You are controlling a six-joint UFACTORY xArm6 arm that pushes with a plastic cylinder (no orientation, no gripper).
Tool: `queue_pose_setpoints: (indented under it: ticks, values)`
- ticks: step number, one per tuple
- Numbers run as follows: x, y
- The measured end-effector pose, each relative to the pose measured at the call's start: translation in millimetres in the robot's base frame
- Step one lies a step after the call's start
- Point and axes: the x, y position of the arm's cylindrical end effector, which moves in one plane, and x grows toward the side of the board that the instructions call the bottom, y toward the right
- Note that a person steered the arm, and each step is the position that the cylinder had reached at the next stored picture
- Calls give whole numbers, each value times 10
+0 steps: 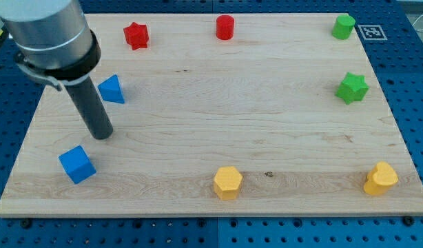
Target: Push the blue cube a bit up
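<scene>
The blue cube [77,164] lies near the board's lower left corner. My tip [101,135] rests on the board just above and slightly right of the cube, apart from it by a small gap. A blue triangular block [112,89] sits above the tip, right beside the rod's shaft.
A red star block [136,35] and a red cylinder [224,27] sit along the top edge. A green block [344,26] and a green star [352,87] are at the right. A yellow hexagon [227,182] and a yellow heart block [381,179] lie along the bottom. The wooden board [218,110] sits on a blue pegboard.
</scene>
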Motion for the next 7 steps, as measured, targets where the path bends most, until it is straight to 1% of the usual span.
queue_pose_setpoints:
  ticks: [1, 2, 3, 5, 6, 7]
  values:
    - [-227, 0]
    - [-276, -88]
    - [-276, 125]
    - [-277, 809]
    - [-287, 1050]
    - [-287, 1060]
